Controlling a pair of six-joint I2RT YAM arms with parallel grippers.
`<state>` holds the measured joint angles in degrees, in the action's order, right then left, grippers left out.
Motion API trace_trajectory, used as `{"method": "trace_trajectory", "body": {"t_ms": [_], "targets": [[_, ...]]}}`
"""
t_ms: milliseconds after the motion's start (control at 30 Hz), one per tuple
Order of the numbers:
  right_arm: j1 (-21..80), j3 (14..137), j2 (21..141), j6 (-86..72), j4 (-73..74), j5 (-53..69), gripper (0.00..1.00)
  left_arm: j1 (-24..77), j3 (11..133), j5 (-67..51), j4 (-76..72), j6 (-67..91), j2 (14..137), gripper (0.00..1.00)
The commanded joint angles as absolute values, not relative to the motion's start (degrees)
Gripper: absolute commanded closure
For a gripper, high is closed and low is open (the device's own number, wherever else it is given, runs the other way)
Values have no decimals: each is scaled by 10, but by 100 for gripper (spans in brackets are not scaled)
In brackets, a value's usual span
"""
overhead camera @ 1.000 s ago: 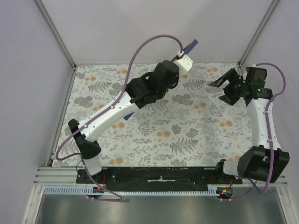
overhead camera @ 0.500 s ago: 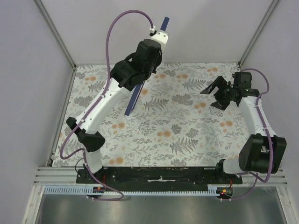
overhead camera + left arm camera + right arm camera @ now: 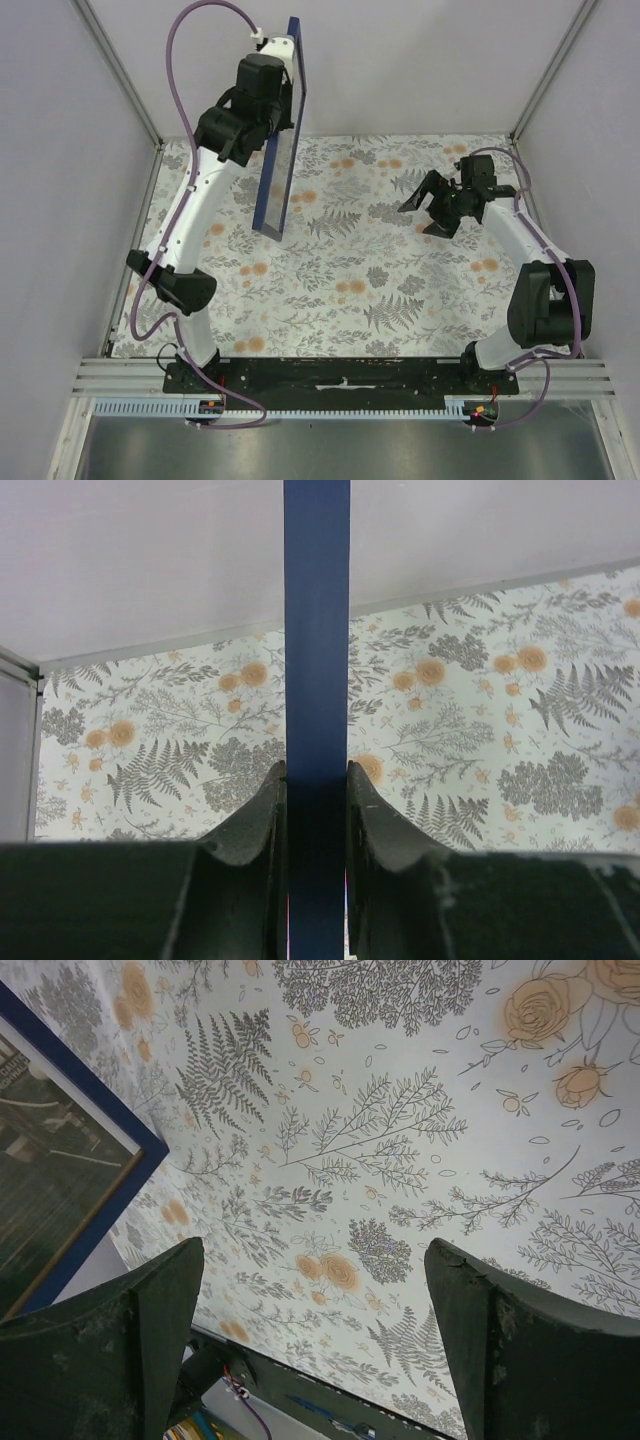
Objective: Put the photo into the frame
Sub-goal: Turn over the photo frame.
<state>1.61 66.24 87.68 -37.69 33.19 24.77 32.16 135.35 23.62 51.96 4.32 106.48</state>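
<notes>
Nearest me, the 2 arm bases sit at the front edge of the desk (image 3: 350, 290), which is covered by a cloth of grey ferns and orange flowers. Further in on the right side, the right pincer (image 3: 425, 205) hangs low over the cloth with its 2 fingers spread wide and nothing between them. Its own camera looks across the pattern toward a blue corner of the frame (image 3: 280, 140).

Inside that blue rim runs a thin light brown line, and then a dark panel (image 3: 50, 1180) with pale streaks. I cannot tell whether that panel is the print.

At the back left, the frame stands on edge in the air and tilts a little. Its lower corner is over the rear of the desk, though I cannot tell if it touches. The left pincer (image 3: 316, 770) is raised high by the back wall, pinching the frame's dark blue rim between both fingers.
</notes>
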Motion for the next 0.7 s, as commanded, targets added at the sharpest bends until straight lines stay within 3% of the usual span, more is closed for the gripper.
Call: {"method": "trace_trajectory", "body": {"t_ms": [0,667], "targets": [[32,668,892,-371,310,238,2,262,1396,176,511,80,1078,98],[57,670,930,-367,298,242,3,172,1332,93,526,112,1074,98]]}}
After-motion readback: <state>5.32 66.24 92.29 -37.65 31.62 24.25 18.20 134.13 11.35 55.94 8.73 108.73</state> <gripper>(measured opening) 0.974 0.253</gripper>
